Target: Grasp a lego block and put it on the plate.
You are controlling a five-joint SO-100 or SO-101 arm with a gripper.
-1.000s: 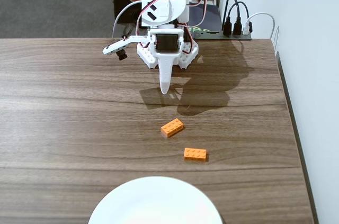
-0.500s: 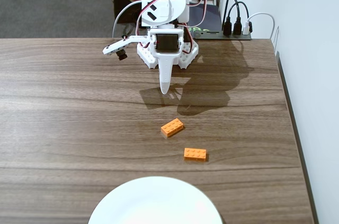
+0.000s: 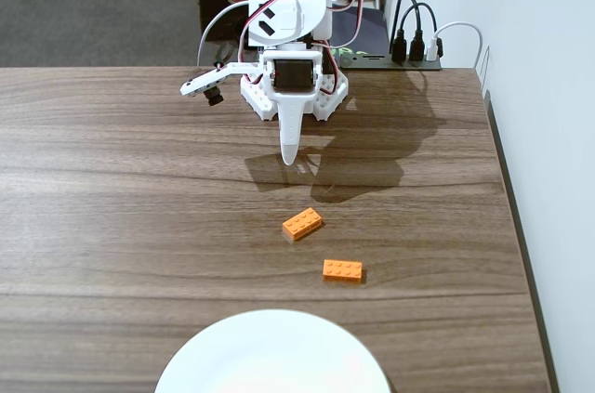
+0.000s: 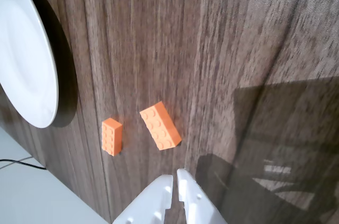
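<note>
No change is detectable between the earlier fixed views and the current one. The gripper point(image 3: 290, 157) occupies the same position above the table point(image 3: 112, 226), with its fingertips nearly closed in the wrist view. Both orange bricks, the lego block point(image 3: 302, 223) and the second brick point(image 3: 342, 269), lie at identical positions and angles. The plate point(image 3: 271, 356) has the same placement at the bottom edge.

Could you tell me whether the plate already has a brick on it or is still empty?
Empty as far as shown: the plate is bare white, and both orange bricks lie on the table beyond its rim.
</note>
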